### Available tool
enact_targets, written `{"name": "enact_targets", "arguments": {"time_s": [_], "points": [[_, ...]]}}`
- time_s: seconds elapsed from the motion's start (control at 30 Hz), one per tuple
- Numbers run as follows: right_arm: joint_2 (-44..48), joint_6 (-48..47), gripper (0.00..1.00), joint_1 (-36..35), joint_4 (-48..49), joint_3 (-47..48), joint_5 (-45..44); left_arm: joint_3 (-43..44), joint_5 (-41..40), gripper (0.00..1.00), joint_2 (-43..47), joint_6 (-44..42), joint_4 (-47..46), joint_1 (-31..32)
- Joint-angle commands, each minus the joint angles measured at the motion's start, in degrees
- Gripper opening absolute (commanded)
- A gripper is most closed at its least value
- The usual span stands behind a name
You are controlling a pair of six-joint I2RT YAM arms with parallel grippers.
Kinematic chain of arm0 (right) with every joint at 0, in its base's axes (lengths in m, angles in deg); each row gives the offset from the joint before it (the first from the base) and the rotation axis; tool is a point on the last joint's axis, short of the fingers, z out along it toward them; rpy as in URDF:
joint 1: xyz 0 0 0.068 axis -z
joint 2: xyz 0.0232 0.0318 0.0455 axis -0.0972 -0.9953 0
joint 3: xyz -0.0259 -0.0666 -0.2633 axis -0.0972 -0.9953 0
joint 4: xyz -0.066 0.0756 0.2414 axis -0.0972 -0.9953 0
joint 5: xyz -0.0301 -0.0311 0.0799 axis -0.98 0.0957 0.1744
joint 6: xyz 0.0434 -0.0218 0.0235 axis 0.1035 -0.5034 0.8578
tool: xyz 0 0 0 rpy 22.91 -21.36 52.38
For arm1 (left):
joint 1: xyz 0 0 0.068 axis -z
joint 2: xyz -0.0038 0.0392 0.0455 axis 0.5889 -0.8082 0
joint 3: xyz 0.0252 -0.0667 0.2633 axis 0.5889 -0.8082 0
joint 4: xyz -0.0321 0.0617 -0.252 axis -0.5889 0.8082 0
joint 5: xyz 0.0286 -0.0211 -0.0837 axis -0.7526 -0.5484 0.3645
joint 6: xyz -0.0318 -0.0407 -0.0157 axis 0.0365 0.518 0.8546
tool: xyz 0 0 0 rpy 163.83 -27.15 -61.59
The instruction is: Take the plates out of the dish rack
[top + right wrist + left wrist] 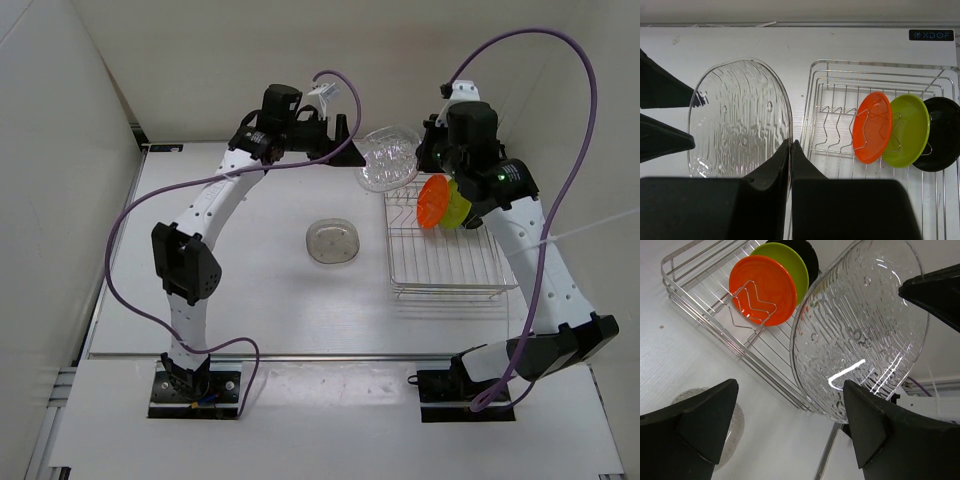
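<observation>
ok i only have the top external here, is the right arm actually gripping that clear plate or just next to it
Observer: Gripping. The right wrist view shows the right jaws shut on the rim of the clear plate.
Operator: and the left, does it have hold of it
Observer: No. The left jaws are wide open, with the plate's opposite edge at the gap between them.
Operator: how many in the rack, i see orange and green
Observer: Three. A black plate stands behind the lime green plate and the orange plate, all upright in the dish rack.
</observation>
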State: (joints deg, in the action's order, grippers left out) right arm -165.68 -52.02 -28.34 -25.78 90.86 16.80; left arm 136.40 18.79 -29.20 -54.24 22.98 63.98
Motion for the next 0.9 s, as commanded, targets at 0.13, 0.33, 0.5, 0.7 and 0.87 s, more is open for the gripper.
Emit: {"name": "enact_targets", "arguments": {"time_s": [0.13,0.33,0.5,0.7,0.87], "points": [[0.16,0.76,0.0,-0.97,3.21,1.45,1.61,4.69,4.56,0.96,-0.31,1.06,-0.01,0.31],[-0.37,0.24,0.0,-1.58,3.21,1.45,2.14,4.17,6.94,0.86,-0.31,2.47,-0.63,0.31],[-0.37,-0.29,0.0,-2.11,3.74,1.45,1.44,3.64,6.94,0.6,-0.31,2.47,-0.63,0.31],[-0.37,-1.35,0.0,-2.72,3.74,0.4,2.49,3.64,7.46,0.55,-0.31,2.47,-1.15,0.31],[-0.37,-1.35,0.0,-3.25,4.27,-0.13,1.88,3.64,6.67,0.47,0.21,1.85,-0.63,0.31]]}}
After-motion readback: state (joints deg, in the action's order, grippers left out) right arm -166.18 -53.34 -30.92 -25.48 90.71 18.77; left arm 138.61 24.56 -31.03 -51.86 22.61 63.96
